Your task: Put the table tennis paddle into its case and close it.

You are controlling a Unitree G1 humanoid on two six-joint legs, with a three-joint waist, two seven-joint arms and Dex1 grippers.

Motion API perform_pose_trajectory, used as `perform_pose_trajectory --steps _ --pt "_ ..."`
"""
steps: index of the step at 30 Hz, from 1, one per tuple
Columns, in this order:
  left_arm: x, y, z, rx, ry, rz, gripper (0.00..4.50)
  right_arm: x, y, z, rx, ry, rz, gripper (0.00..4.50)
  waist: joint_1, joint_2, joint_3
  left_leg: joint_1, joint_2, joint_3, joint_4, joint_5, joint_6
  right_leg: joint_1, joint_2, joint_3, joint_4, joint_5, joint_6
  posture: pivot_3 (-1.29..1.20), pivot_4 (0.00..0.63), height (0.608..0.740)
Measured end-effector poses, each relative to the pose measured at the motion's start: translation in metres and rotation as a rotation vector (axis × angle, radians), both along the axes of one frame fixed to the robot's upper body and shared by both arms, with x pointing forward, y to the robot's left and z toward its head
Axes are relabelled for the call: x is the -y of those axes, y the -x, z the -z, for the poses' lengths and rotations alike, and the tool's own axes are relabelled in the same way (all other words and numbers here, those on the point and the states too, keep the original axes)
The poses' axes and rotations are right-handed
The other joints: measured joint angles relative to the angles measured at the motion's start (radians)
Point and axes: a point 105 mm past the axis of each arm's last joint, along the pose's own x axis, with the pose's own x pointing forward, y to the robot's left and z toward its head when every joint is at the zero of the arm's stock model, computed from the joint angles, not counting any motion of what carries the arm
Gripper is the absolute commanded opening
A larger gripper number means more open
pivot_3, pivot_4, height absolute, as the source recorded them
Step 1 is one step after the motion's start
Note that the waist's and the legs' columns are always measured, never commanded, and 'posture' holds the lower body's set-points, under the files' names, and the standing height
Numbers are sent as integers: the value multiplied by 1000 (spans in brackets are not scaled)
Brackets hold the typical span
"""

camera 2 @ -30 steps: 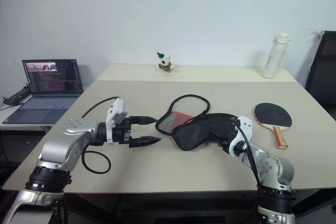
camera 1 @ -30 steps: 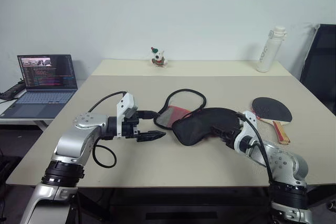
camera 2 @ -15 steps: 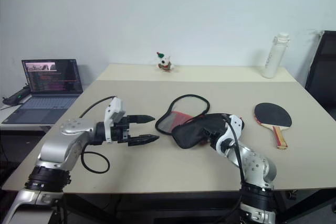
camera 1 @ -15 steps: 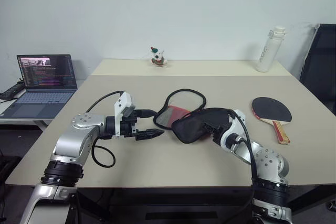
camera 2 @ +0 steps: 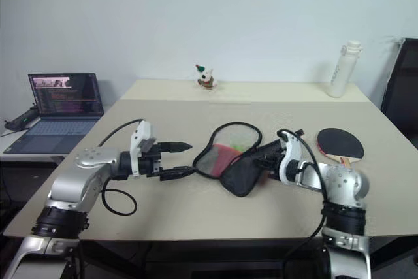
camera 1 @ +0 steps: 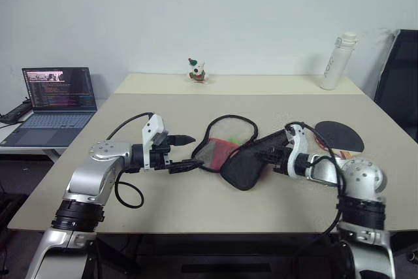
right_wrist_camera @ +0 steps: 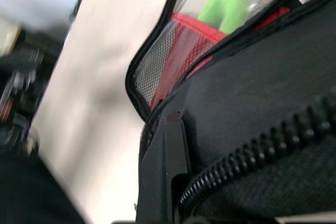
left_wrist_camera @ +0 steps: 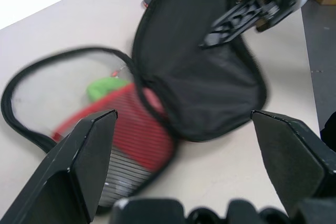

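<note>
The case [camera 1: 243,164] lies open mid-table. Its black flap [left_wrist_camera: 199,77] is lifted and tilted up, and the red and mesh half [camera 1: 219,147] lies flat with a curved green thing [left_wrist_camera: 105,87] on it. My right gripper [camera 1: 262,154] is shut on the upper edge of the flap, and one finger [right_wrist_camera: 163,171] presses the black fabric. My left gripper [camera 1: 196,151] is open and hovers just left of the case, touching nothing. The table tennis paddle [camera 1: 341,136] lies flat to the right of the case, partly hidden behind my right arm.
An open laptop [camera 1: 55,102] stands on a side table at the left. A white bottle [camera 1: 336,60] and a small figurine [camera 1: 196,71] stand at the back of the table. A black chair [camera 1: 400,83] is at the far right.
My right gripper has shut on the case's black flap and risen toward the left, lifting the flap so the case stands open. The left gripper has stayed in place, open.
</note>
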Motion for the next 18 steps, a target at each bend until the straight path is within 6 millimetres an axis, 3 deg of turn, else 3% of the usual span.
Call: perform_pose_trajectory --steps 6,9,14,18 --pt "2 0 -2 11 7 -4 4450 20 7 4 -54 142 -152 44 0 0 0 0 -1 0 0 0 0 0 0 0 -1 0 0 0 150 740" --pt "0 2 -1 10 13 -12 4450 40 -4 11 -58 245 -158 44 0 0 0 0 -1 1 0 0 0 0 0 0 -1 0 0 0 150 740" --pt "1 3 -1 12 14 -18 4450 57 -25 29 -46 370 -202 44 -2 0 1 0 -1 1 0 0 0 -1 3 0 -1 0 0 0 150 740" --pt "1 3 -2 14 15 -25 4450 70 -40 26 -10 441 -214 44 -1 0 1 0 -1 1 0 0 0 -1 3 0 -1 0 0 0 150 740"
